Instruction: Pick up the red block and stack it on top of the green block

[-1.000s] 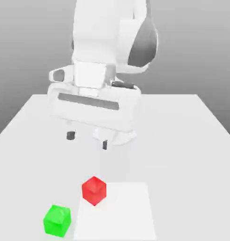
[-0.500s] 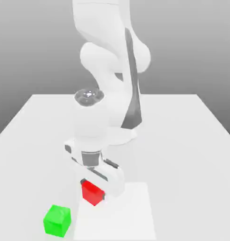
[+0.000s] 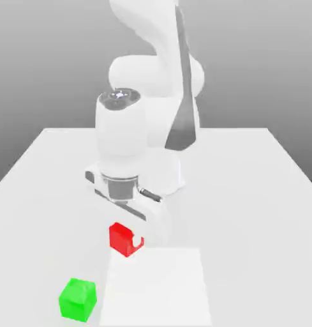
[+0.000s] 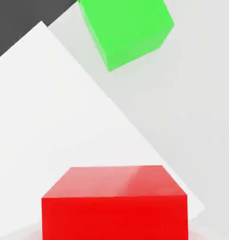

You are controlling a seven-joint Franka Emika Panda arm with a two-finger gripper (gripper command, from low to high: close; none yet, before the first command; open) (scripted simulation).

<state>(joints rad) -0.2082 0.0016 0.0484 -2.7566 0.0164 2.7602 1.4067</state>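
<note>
The red block (image 3: 120,235) hangs a little above the white table, with my gripper (image 3: 126,241) shut on it from above. One fingertip (image 3: 138,242) shows against the block's side toward the exterior view's right. The green block (image 3: 78,298) rests on the table, nearer the front edge and toward the exterior view's left of the red one, apart from it. In the hand view the red block (image 4: 114,206) sits close under the camera and the green block (image 4: 125,30) lies beyond it on the table.
A brighter white rectangular patch (image 3: 159,287) marks the table below and to the exterior view's right of the red block. My arm's base (image 3: 166,174) stands behind the gripper. The table's (image 3: 260,211) front edge runs close to the green block.
The hand came down over the red block, its fingers shut on it, and it has since risen a little with the block in its grip. The green block has not moved.
</note>
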